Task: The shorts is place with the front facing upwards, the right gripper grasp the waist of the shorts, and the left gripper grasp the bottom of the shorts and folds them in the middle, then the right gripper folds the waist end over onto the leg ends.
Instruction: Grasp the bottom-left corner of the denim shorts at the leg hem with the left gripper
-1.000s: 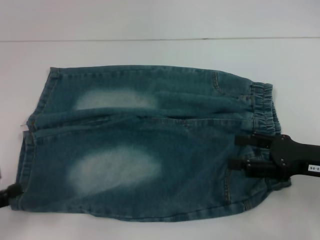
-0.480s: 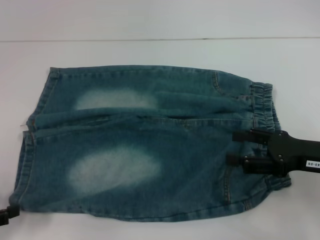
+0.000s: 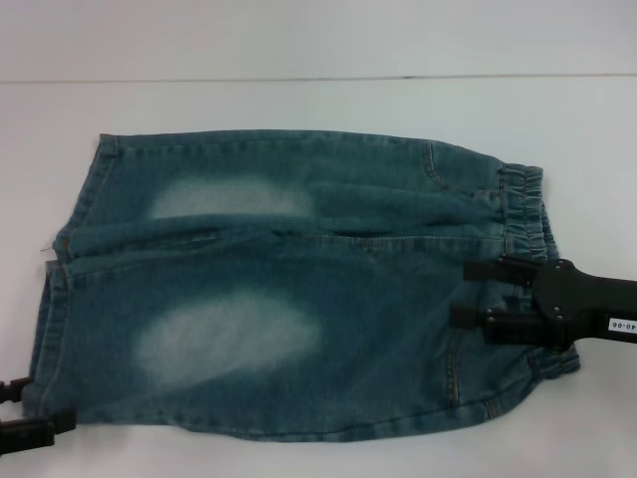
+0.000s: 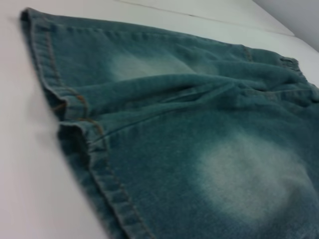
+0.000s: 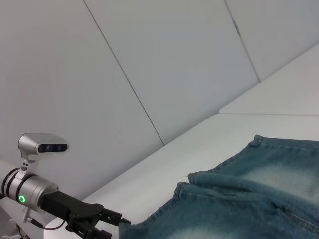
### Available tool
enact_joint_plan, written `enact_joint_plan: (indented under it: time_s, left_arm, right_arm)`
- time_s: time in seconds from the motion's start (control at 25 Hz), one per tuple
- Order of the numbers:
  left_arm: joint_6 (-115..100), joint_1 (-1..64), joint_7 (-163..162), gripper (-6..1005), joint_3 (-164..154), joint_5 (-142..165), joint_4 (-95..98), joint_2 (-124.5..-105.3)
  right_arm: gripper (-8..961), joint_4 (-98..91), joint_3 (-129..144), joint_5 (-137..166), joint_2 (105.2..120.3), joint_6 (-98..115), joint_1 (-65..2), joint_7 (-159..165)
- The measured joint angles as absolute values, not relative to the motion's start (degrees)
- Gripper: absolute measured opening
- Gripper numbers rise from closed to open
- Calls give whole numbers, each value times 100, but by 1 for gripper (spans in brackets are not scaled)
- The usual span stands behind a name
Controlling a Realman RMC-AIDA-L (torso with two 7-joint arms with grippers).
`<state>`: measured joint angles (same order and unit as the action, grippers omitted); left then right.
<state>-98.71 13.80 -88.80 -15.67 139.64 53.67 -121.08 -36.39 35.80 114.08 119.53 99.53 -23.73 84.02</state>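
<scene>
The blue denim shorts lie flat on the white table, elastic waist to the right and leg hems to the left. My right gripper hovers open over the near half of the waist, with its two black fingers spread above the fabric. Beside the near leg's hem corner, at the lower left edge of the head view, my left gripper is open. The left wrist view looks closely at the leg hems. The right wrist view shows the shorts and the left gripper beyond them.
The white table has a seam across it behind the shorts. Bare tabletop surrounds the garment on the far side and the right. The left arm's wrist camera shows in the right wrist view.
My left gripper has slid in along the near left corner of the shorts, showing both fingers now. The right gripper has shifted slightly over the waist. The shorts have not moved.
</scene>
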Motion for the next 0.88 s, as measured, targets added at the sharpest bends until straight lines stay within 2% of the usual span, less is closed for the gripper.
enact_joint_plan:
  time_s: [0.88]
  left_arm:
    - [-9887,1400,-9004,922,-1645,14199,5422,-12140]
  right_arm:
    - [914,-3639,3591,11409,11953,9907,-2379,8402]
